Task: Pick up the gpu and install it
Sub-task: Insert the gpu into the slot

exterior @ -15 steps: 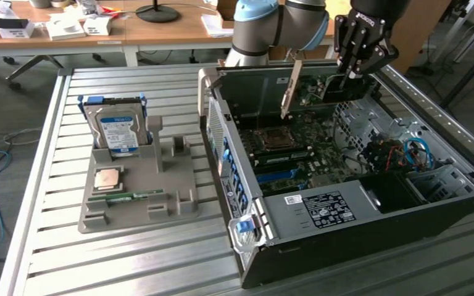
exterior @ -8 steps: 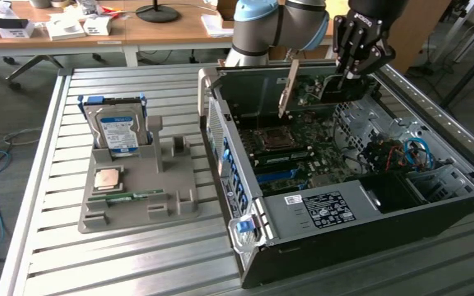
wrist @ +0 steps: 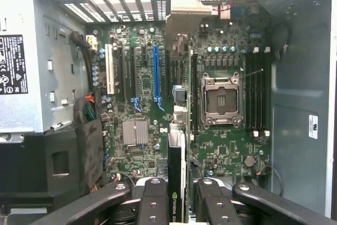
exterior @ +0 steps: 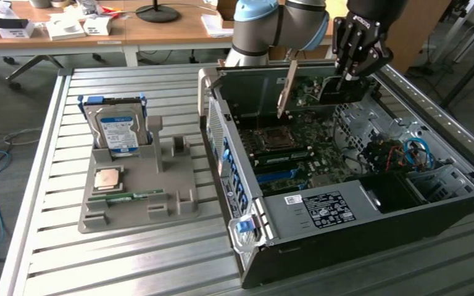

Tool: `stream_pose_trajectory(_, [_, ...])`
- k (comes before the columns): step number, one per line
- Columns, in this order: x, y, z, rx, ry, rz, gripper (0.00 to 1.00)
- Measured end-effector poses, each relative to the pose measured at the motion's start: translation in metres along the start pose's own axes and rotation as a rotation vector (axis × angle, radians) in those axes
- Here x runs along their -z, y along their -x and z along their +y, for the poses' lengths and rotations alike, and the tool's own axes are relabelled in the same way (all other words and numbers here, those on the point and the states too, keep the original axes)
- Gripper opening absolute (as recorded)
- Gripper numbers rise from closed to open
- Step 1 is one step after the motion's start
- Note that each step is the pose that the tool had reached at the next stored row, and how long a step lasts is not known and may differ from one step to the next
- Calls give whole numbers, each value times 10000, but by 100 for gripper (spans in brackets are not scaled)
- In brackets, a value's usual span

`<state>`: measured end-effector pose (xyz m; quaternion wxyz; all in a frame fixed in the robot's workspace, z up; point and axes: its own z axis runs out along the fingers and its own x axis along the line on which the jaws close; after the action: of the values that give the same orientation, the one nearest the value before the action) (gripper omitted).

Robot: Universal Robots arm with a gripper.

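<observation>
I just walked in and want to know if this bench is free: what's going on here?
A robot arm's hand is closed on the gpu. It holds the card edge-down inside the open computer case, over the motherboard and beside the CPU socket. I cannot tell whether the card has reached a slot. On the grey holder beside the case, the hard drive stands upright and a memory stick lies flat.

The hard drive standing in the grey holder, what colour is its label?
Its label is blue and white, clearest in the exterior view.
</observation>
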<state>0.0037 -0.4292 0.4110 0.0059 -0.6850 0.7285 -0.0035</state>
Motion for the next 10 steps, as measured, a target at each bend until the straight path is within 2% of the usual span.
stream_pose_trajectory(8, [-59, -2, 25, -108, 0, 4, 26])
stream_pose_trajectory(10, [-61, -4, 35, -112, 1, -30, 26])
